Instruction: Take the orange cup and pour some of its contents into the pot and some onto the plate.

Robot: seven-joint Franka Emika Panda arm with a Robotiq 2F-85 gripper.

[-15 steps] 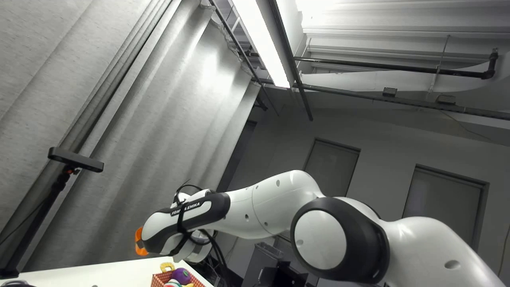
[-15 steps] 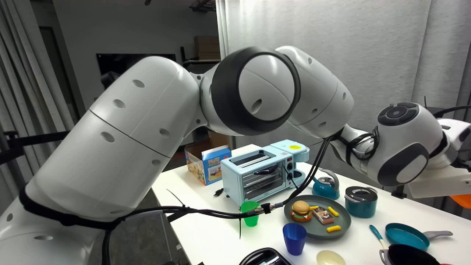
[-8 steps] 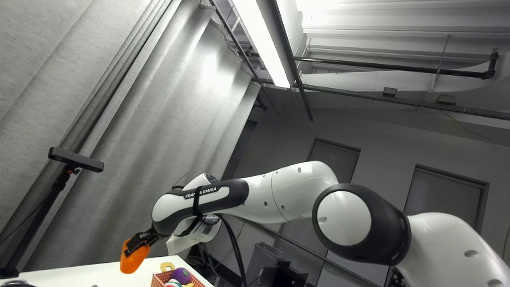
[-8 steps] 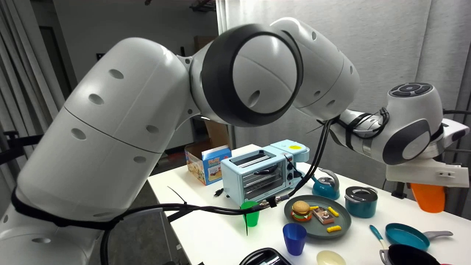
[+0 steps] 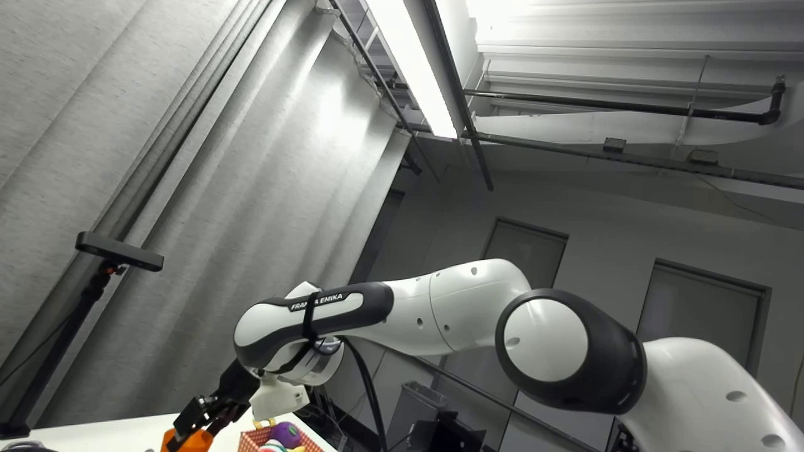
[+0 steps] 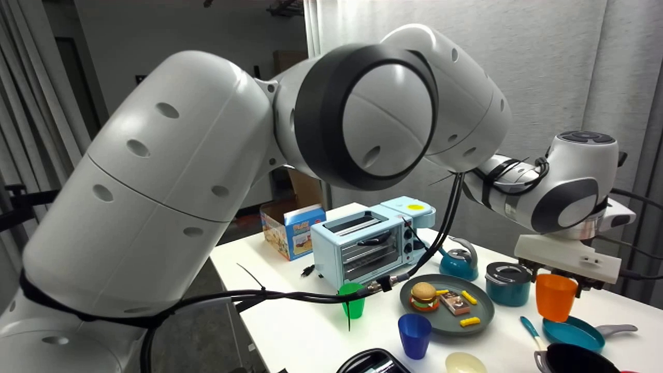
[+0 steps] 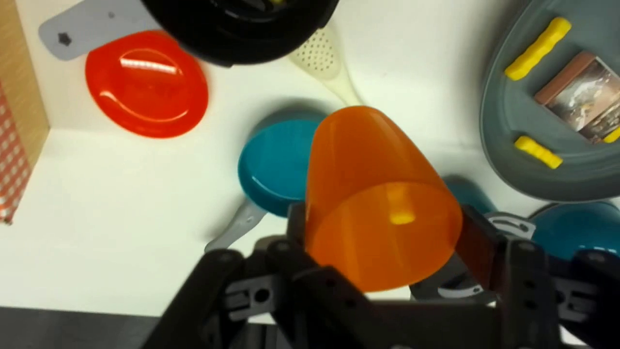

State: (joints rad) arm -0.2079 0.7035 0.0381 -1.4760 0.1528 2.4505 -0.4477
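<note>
My gripper (image 7: 385,225) is shut on the orange cup (image 7: 361,145), one finger on each side. The wrist view looks into its mouth, where a yellow piece (image 7: 401,203) shows. In an exterior view the cup (image 6: 555,298) hangs nearly upright in the gripper (image 6: 557,280), above the table. In an exterior view the cup (image 5: 188,442) is partly cut off by the lower edge. The black pot (image 6: 577,360) is at the lower right; in the wrist view the pot (image 7: 232,55) is at the top. The grey plate (image 6: 483,305) holds a toy burger and yellow pieces; in the wrist view the plate (image 7: 571,182) is at the right.
A teal pan (image 6: 572,331) lies under the cup. A lidded teal pot (image 6: 508,290) and a kettle (image 6: 458,265) stand near the plate. Blue (image 6: 414,336) and green (image 6: 354,305) cups stand nearer. A red dish (image 7: 147,87) and a checked basket (image 7: 9,160) are at the wrist view's left.
The gripper has swung round and down, carrying the orange cup lower. In an exterior view the cup has come from the right edge to above the teal pan.
</note>
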